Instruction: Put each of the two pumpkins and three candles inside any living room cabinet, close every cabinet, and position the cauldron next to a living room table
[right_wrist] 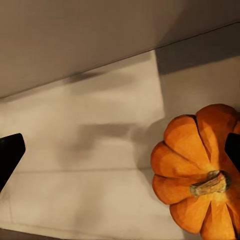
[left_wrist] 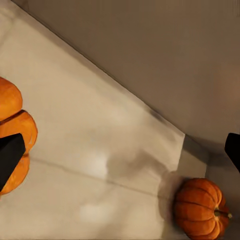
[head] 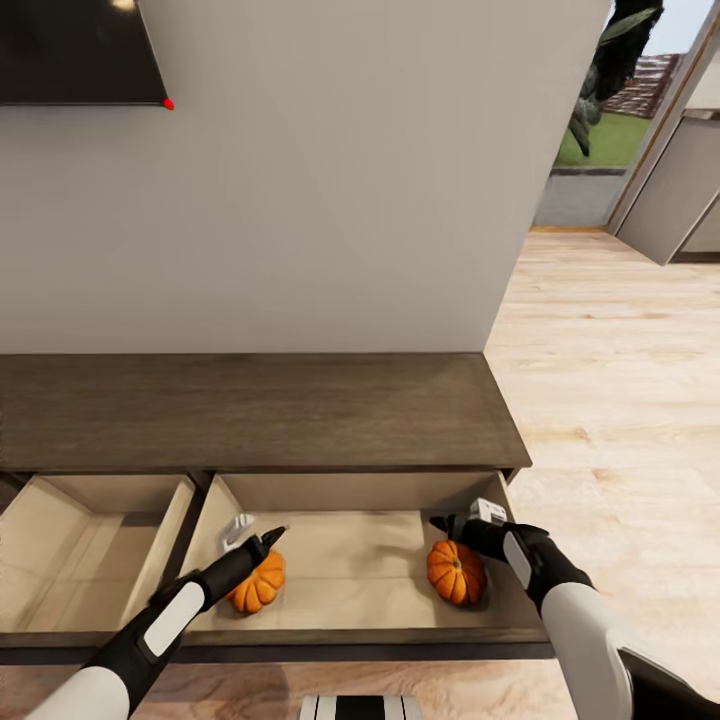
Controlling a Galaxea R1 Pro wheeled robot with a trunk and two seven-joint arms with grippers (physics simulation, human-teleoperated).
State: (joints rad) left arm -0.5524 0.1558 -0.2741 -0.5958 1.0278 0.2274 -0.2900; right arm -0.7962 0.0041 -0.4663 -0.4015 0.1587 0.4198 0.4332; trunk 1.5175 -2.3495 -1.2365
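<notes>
The dark-brown cabinet stands against the wall with two drawers pulled out. The right drawer holds both pumpkins. One pumpkin lies near the drawer's left side, just under my left gripper, which is open and holds nothing. The other pumpkin sits near the right side, stem up. My right gripper hovers just above and behind it, open and empty.
The left drawer is open with a bare pale floor. A dark screen hangs on the wall above. Wooden floor stretches to the right of the cabinet toward a glass doorway.
</notes>
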